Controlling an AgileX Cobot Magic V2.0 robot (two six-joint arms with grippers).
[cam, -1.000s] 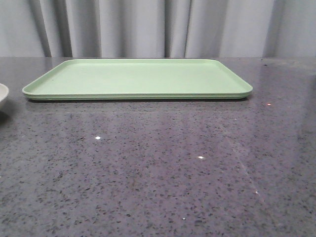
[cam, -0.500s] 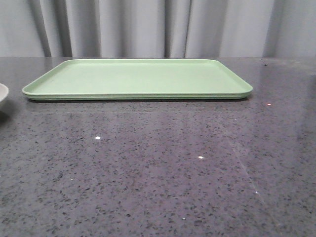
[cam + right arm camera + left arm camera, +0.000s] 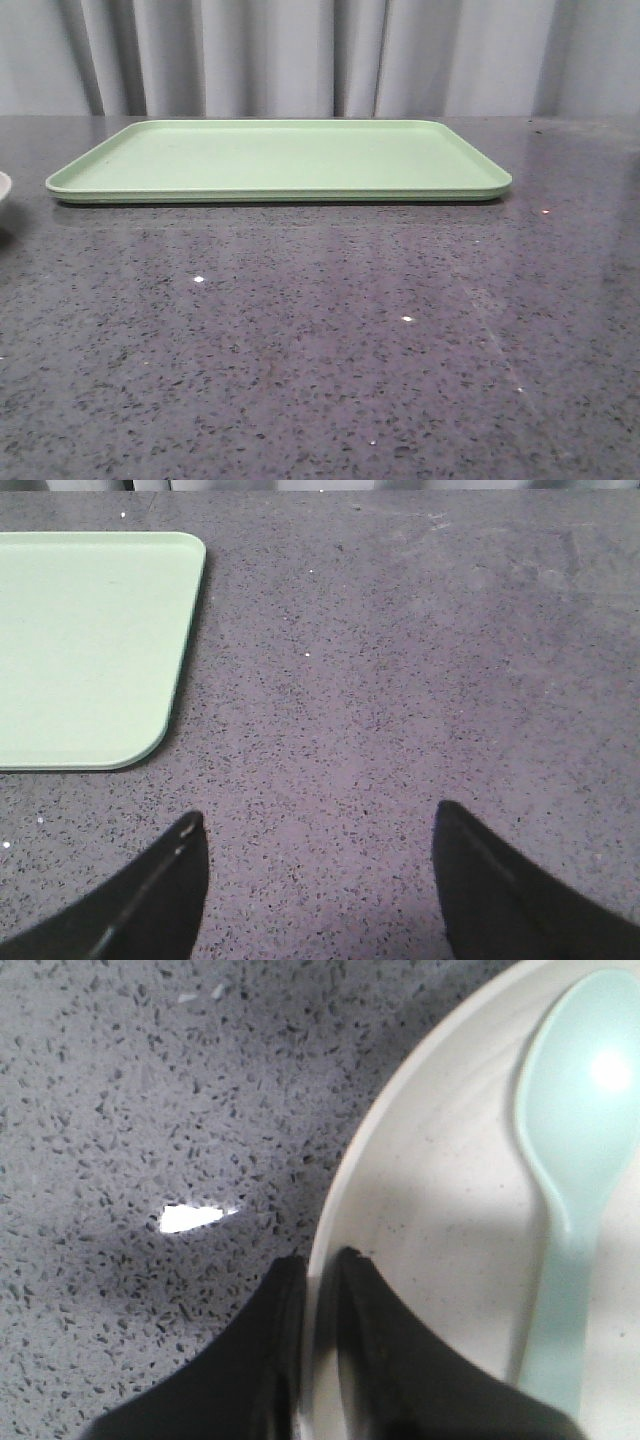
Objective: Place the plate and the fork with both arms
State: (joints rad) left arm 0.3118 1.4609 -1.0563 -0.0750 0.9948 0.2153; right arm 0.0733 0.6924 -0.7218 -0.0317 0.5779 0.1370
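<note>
The off-white plate [image 3: 440, 1210] fills much of the left wrist view. My left gripper [image 3: 318, 1260] is shut on its rim, one finger outside and one inside. In the front view only a sliver of the plate [image 3: 4, 186] shows at the far left edge, and neither gripper appears there. My right gripper [image 3: 315, 820] stands open over bare countertop, with nothing between its fingers. The fork is out of view.
A pale blue-grey spoon [image 3: 575, 1120] lies in the plate. The flat light green tray [image 3: 280, 160] sits at the back of the dark speckled countertop; its corner [image 3: 90, 650] lies just beyond my right gripper. Grey curtains hang behind the table.
In the front view the sliver of plate at the left edge has shrunk, sliding a little further left out of frame. The tray has not moved.
</note>
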